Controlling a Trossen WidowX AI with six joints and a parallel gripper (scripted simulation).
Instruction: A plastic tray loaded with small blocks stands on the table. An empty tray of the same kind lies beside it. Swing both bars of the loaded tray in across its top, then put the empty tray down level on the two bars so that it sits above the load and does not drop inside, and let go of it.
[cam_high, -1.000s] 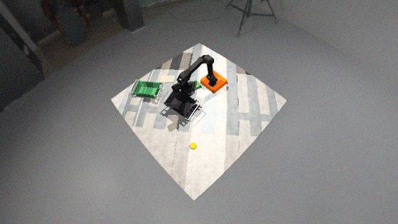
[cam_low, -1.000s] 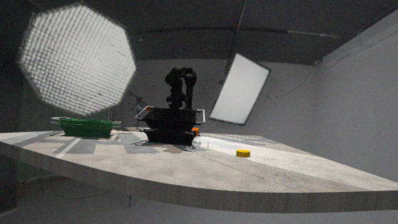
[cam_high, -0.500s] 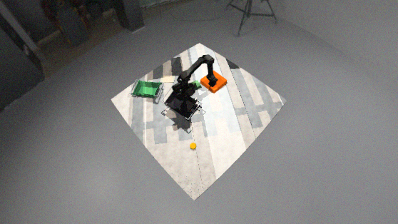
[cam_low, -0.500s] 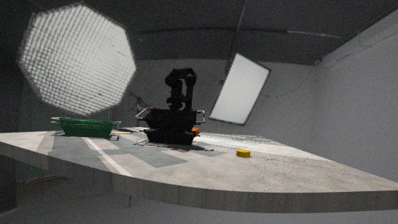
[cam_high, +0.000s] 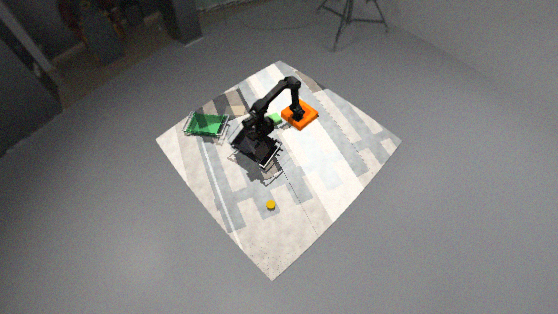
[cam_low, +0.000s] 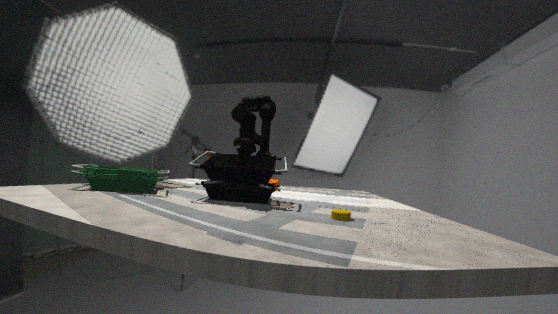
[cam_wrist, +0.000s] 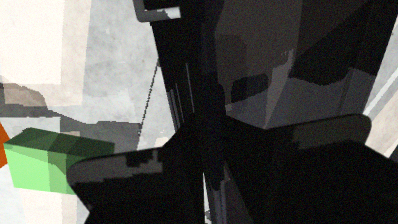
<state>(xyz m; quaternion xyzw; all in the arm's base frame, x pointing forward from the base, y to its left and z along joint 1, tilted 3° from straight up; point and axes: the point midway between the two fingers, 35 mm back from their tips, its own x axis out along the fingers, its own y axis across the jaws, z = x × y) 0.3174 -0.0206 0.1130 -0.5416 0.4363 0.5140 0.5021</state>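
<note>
A black tray (cam_high: 266, 154) (cam_low: 240, 169) (cam_wrist: 270, 35) hangs nearly level right over the loaded black tray (cam_low: 239, 193), which stands on the table. In the exterior view the gap between them is too small to tell whether they touch. The upper tray's wire bars (cam_low: 283, 164) stick out at its ends. The lower tray's load is hidden, and I cannot make out whether its bars lie across its top. My gripper (cam_wrist: 203, 117) is shut on the upper tray's side wall; its fingertips are dark and hard to see in the top and exterior views.
A green tray (cam_high: 206, 125) (cam_low: 122, 181) with wire bars stands to the left. A light green block (cam_high: 275, 119) (cam_wrist: 32, 167) lies near the arm's orange base. A yellow disc (cam_high: 270, 204) (cam_low: 341, 215) lies towards the front.
</note>
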